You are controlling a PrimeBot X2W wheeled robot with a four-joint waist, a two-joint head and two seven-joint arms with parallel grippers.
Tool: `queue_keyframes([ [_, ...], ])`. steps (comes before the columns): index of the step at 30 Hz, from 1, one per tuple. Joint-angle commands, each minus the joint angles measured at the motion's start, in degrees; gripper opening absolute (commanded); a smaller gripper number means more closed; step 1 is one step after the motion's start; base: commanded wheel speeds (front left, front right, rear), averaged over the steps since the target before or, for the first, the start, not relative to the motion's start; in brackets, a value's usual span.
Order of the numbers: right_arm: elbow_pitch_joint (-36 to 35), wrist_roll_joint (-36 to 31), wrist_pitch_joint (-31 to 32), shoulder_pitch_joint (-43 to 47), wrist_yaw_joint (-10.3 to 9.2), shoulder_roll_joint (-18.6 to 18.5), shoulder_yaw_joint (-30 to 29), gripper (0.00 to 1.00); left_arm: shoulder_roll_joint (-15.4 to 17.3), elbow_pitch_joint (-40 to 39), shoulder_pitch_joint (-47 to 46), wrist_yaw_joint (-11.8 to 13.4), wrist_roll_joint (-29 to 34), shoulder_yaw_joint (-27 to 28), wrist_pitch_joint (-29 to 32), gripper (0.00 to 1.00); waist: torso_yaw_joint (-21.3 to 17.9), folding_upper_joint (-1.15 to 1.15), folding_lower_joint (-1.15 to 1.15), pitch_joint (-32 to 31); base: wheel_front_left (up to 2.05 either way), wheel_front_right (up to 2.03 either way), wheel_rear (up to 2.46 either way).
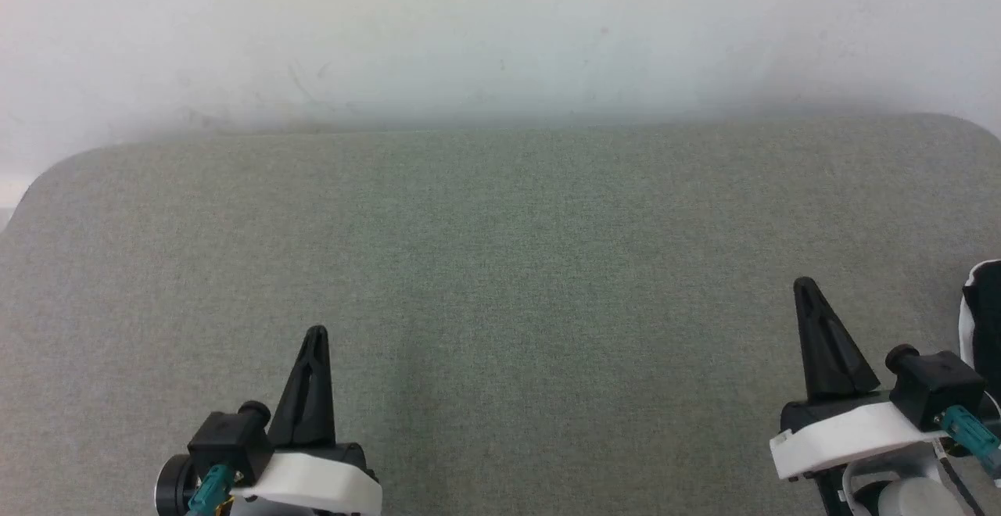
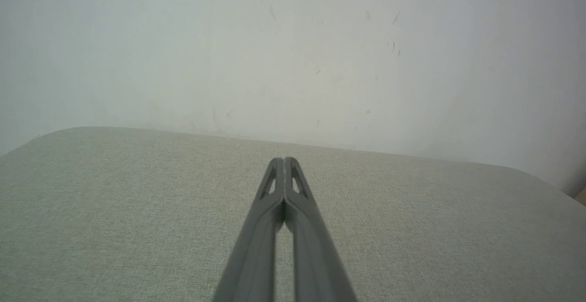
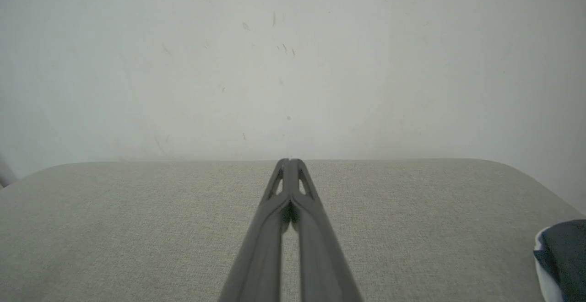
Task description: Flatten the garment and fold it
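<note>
- The head view takes in two grippers, the left gripper (image 1: pixel 315 334) and the right gripper (image 1: pixel 805 283), well apart and both pointing forward over the padded table (image 1: pixel 500 266).
- Each has its fingers pressed together, gripping nothing.
- The right wrist view catches one garment (image 3: pixel 561 256), a black-and-white edge to the right of the right gripper, apart from it.
</note>
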Motion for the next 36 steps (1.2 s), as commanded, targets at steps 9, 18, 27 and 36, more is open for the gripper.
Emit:
queue_keyframes([
  [9, -0.6, -1.0, 1.1, 0.1, -0.01, 0.0, 0.1, 0.0, 0.0, -0.3, -0.4, -0.2, 1.4, 0.5, 1.3, 0.0, 0.0, 0.0, 0.0, -0.2, 0.0, 0.0, 0.0],
  [18, -0.9, -1.7, 2.1, 0.1, -0.02, 0.1, 0.2, 0.0, 0.0, -0.5, -0.6, -0.3, 2.2, 0.8, 2.3, 0.0, 0.0, 0.0, 0.0, -0.3, 0.0, 0.0, 0.0],
  [27, -1.2, -2.3, 3.0, 0.2, -0.03, 0.1, 0.3, 0.0, 0.0, -0.7, -0.9, -0.3, 3.0, 1.0, 3.4, 0.0, 0.0, 0.0, 0.0, -0.5, 0.0, 0.0, 0.0],
  [36, -1.5, -2.9, 4.0, 0.2, -0.04, 0.1, 0.3, 0.0, 0.0, -0.8, -1.1, -0.4, 3.9, 1.3, 4.4, 0.0, 0.0, 0.0, 0.0, -0.7, 0.0, 0.0, 0.0],
])
